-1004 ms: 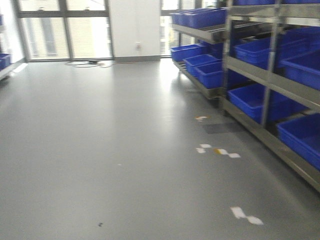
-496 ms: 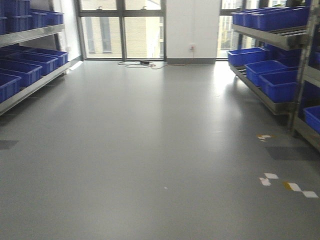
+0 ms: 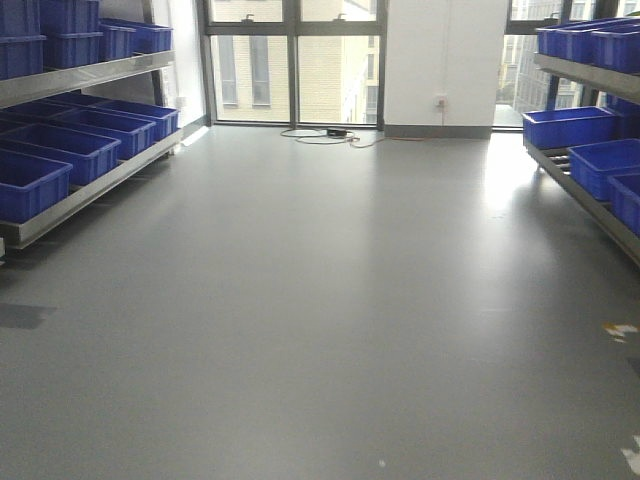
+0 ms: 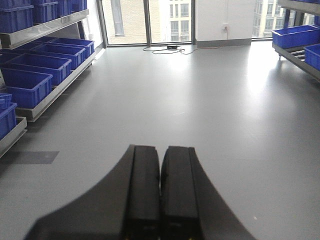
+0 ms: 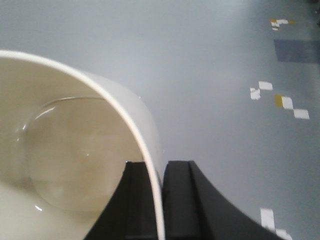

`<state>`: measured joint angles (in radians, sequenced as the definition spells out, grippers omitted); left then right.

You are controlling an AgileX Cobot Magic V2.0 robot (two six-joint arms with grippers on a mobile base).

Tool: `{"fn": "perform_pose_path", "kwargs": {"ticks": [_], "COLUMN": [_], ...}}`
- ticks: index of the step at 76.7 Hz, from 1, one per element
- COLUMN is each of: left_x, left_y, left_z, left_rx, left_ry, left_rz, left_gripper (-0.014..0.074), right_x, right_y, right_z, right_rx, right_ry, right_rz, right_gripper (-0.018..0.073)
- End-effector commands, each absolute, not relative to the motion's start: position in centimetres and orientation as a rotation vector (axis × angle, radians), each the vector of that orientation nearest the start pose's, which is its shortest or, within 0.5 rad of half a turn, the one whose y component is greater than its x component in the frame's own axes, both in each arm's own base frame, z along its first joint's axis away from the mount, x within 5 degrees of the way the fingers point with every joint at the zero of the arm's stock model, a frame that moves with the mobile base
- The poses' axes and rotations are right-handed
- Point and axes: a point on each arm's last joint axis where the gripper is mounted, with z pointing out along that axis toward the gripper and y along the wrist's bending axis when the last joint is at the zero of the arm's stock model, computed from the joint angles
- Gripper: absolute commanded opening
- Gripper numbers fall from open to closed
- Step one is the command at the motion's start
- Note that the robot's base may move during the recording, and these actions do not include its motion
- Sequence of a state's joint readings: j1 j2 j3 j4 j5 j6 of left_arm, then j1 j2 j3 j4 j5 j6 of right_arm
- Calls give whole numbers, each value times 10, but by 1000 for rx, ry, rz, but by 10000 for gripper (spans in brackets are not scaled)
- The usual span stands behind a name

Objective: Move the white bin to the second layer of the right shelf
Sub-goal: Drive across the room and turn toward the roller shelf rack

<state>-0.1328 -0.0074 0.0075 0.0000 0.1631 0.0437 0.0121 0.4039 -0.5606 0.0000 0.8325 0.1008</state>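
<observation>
- The right gripper (image 5: pixel 161 170) has its two black fingers (image 5: pixel 137 200) clamped on the wall of the white bin (image 5: pixel 75 150), one inside and one outside, with the rim running between them.
- Past the bin's rim lies grey floor (image 5: pixel 210 60) with white and yellow tape marks (image 5: pixel 280 97).
- The left gripper (image 4: pixel 160 155) has its fingers pressed together with nothing between them.
- Farther out, steel racks (image 3: pixel 90 75) on both sides of the aisle carry blue crates (image 3: pixel 60 145).

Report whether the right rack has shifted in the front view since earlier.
Yes, rightward in frame: the right rack and the wall pillar slid right together, so the view turned left.
</observation>
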Motion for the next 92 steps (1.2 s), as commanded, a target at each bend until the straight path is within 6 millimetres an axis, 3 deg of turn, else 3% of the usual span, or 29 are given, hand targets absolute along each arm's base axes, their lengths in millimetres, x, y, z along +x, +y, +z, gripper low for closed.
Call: {"fn": "perform_pose_path", "kwargs": {"ticks": [1,92], "left_x": [56,56], "left_y": [-8,-8], "left_z": [192,192], "left_rx": [141,141], "left_ry": [1578,1578], "left_rz": [-80,-80], "left_gripper": [85,85], "right_x": [73,73], "right_y": [1,1], "right_z": [317,317], "right_rx": [96,96], "right_ry": [2044,2043], "right_rz": [70,71], "right_gripper": [48,48]}}
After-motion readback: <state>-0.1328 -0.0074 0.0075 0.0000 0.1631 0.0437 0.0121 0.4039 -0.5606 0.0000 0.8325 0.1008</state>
